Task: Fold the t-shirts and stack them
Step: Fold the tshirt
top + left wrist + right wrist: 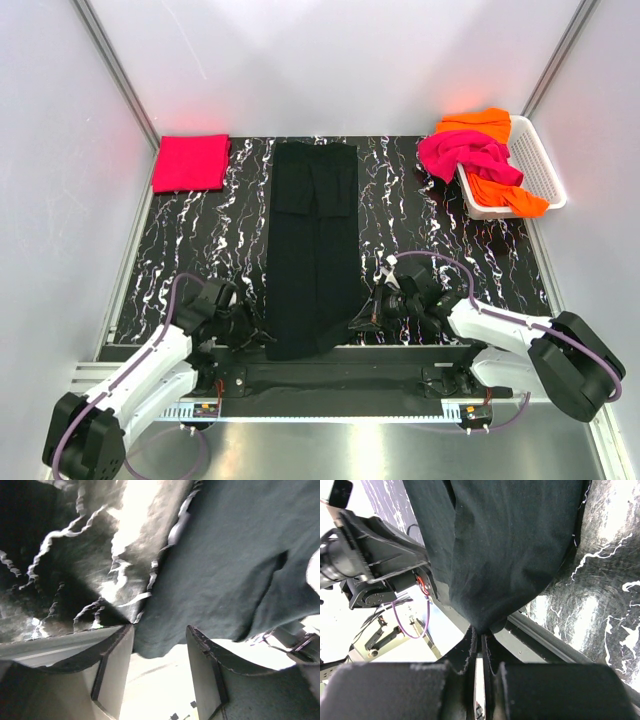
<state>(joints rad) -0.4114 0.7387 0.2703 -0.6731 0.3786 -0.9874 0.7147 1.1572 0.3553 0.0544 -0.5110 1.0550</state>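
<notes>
Marbled table [420,230]: black shirt [312,250], red shirt [190,163], basket [537,160]

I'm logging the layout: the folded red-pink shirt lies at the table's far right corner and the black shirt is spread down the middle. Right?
No. The top external view shows the red-pink shirt at the far left corner; the black shirt is spread down the middle.

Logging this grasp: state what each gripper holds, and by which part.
The right gripper pinches the black t-shirt by its near right corner. The left gripper stands open at the near left edge, holding nothing.
</notes>
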